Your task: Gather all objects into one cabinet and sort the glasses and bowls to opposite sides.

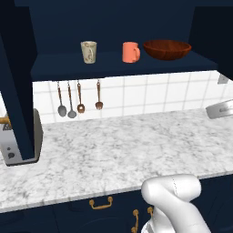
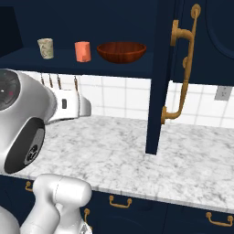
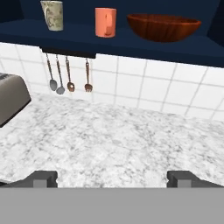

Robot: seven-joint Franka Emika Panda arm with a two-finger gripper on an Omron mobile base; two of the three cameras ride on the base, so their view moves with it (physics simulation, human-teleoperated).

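Observation:
The dark navy cabinet (image 1: 123,66) stands open above the counter, its tall door (image 2: 161,77) with a curved brass handle (image 2: 184,68) swung outward. On its shelf a beige patterned cup (image 1: 88,51) (image 2: 45,48) (image 3: 53,15) stands at the left. A salmon-orange mug (image 1: 131,52) (image 2: 82,51) (image 3: 105,22) is in the middle. A wide reddish-brown bowl (image 1: 167,49) (image 2: 121,51) (image 3: 163,27) sits at the right. My gripper (image 3: 113,178) hangs open over the marble counter, well below and in front of the shelf, with nothing between its fingertips (image 3: 43,178).
A toaster (image 1: 20,141) (image 3: 11,103) sits at the counter's left, behind the left cabinet door (image 1: 18,91). Several utensils (image 1: 78,100) (image 3: 70,81) hang on the tiled wall under the shelf. Part of my hand (image 1: 220,109) juts in at the right. The marble counter (image 1: 127,145) spreads below.

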